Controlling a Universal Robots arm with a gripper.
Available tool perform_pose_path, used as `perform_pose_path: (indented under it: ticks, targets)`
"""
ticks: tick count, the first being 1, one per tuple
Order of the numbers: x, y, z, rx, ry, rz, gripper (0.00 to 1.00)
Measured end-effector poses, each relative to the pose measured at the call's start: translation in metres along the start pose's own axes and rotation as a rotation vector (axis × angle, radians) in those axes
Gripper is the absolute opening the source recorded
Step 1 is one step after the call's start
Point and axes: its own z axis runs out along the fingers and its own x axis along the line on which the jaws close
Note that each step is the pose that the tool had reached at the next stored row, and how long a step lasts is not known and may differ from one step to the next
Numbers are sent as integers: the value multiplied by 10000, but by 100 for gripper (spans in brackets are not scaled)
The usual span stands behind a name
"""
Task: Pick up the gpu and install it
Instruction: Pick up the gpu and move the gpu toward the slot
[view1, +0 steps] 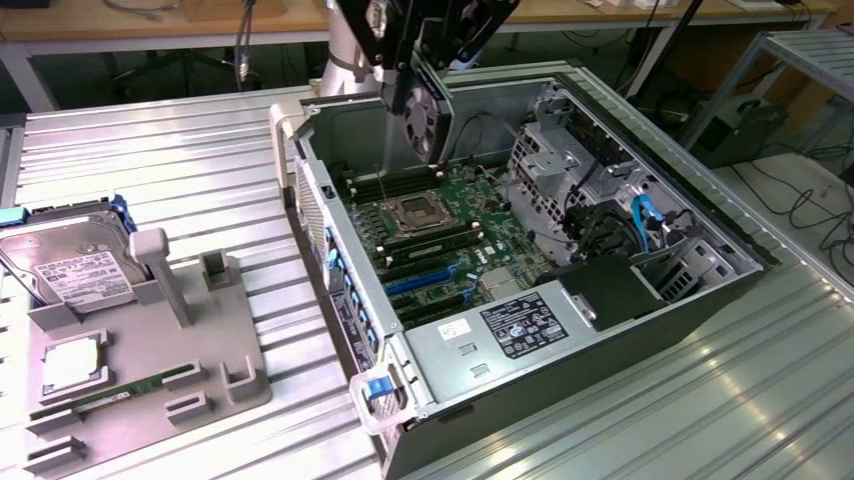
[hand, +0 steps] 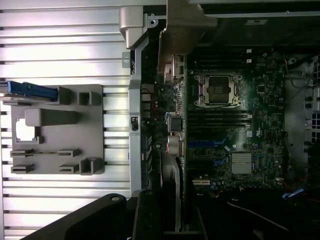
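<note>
The gpu (view1: 427, 112), a flat black card with a round fan face, hangs upright under my gripper (view1: 416, 60), which is shut on its upper edge. It is held above the rear part of the open computer case (view1: 727, 290), over the motherboard (view1: 454, 235) near the CPU socket (view1: 411, 212). In the wrist view I see the gpu (hand: 178, 125) edge-on, with its pale metal bracket (hand: 180, 30) at the far end and my gripper (hand: 165, 215) around the near end. The blue expansion slots (view1: 424, 283) lie lower on the board, apart from the card.
A grey holder tray (view1: 147, 370) at the exterior view's left carries a silver hard drive (view1: 74, 265), a CPU chip (view1: 74, 365) and a green memory stick (view1: 120, 398). Inside the case are a power supply (view1: 527, 325), drive cage (view1: 554, 150) and cables (view1: 641, 225).
</note>
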Motion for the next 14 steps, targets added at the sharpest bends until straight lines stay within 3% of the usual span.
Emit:
perform_pose_path:
  ticks: [14]
  targets:
    - [-191, 2, -8, 0, 0, 0, 27]
